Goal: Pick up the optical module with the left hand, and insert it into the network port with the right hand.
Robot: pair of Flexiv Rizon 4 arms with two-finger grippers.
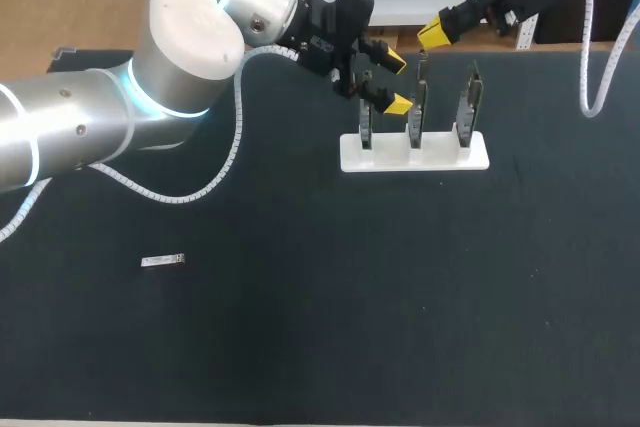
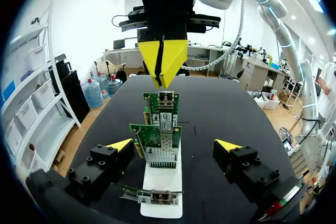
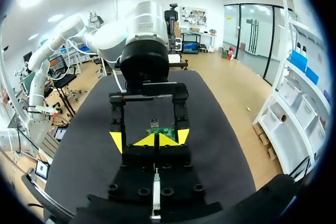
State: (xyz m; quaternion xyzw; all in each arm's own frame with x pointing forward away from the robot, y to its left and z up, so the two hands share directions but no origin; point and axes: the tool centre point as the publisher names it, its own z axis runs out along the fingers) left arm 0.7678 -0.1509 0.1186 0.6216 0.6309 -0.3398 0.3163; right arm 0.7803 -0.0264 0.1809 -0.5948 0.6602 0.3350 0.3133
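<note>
The module (image 1: 163, 261) lies at the near left, well apart from the left gripper (image 1: 392, 82), whose parted jaws sit close beside the cards (image 1: 420, 97) in the rack (image 1: 414, 155) and may snag one on withdrawal; the right gripper (image 1: 435, 32) has its jaws together.

The right gripper (image 3: 156, 140) has its fingertips together, aimed at a green network card (image 3: 160, 129). The card sits between the left gripper's (image 3: 149, 138) spread fingers, over the black table (image 3: 89, 135).

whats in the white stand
Three green network cards stand upright in the white stand, one in each slot. Their bottom edges are covered by the slots, so those cannot be seen.
</note>
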